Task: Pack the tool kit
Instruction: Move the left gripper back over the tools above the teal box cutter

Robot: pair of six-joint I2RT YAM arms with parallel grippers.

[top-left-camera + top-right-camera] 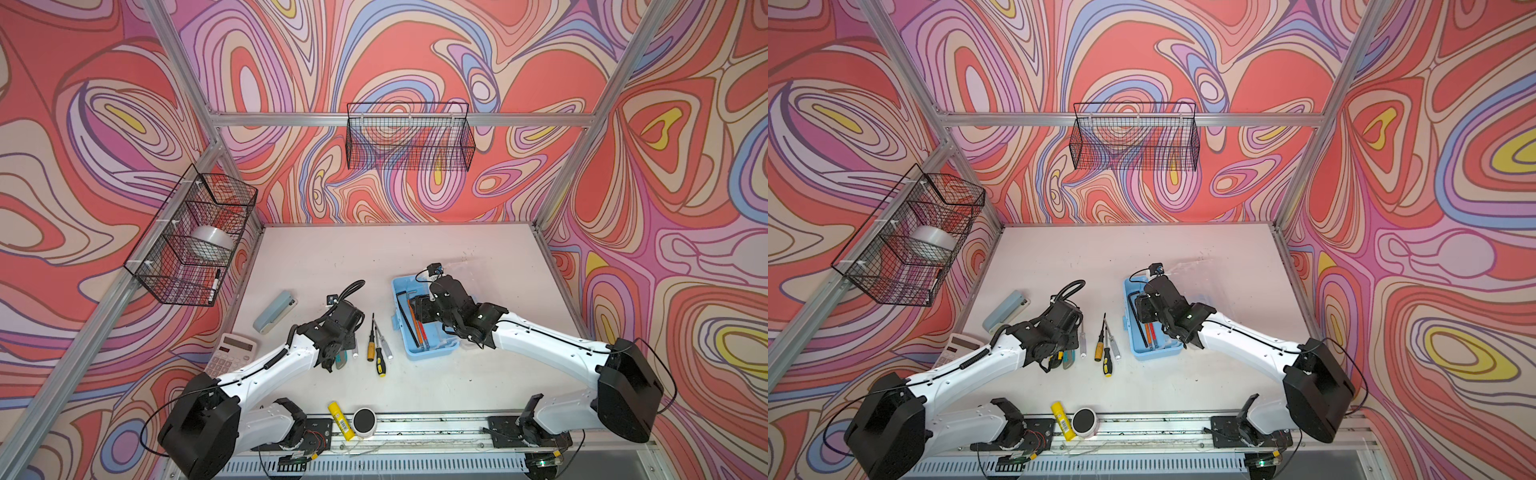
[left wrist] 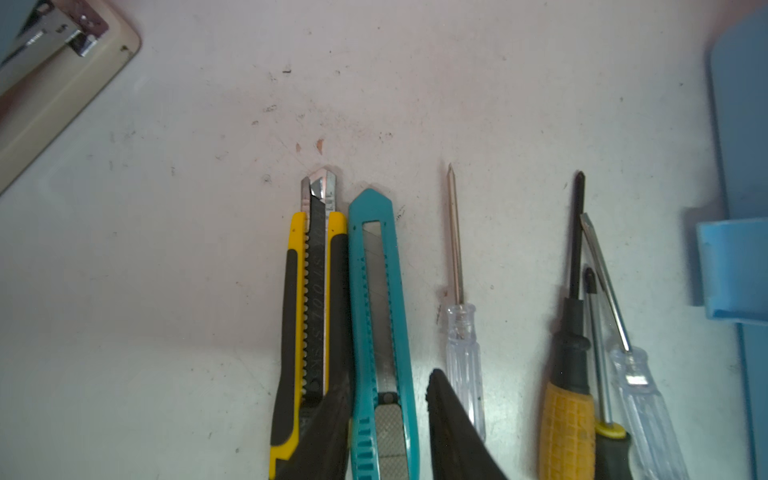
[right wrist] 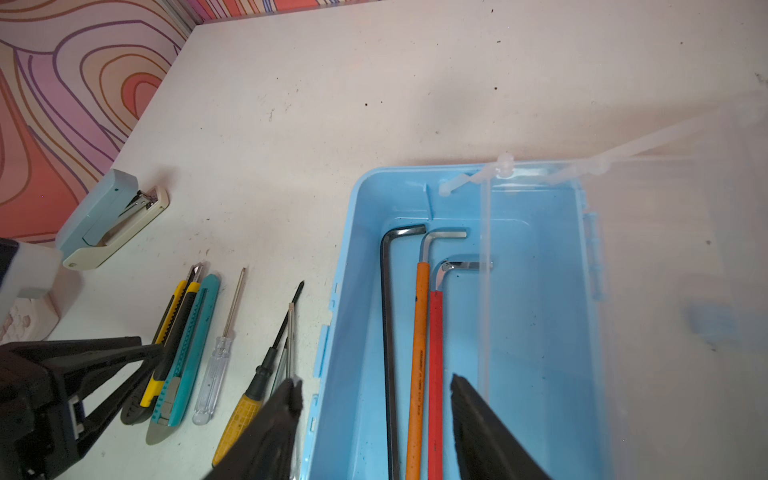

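My left gripper (image 2: 386, 380) hangs with jaws parted astride the teal knife (image 2: 372, 282), not pinching it; the yellow knife (image 2: 316, 291) lies just beside. My right gripper (image 3: 374, 379) gapes empty over the open blue case (image 3: 357, 199), where three hex keys (image 3: 419, 332) lie.
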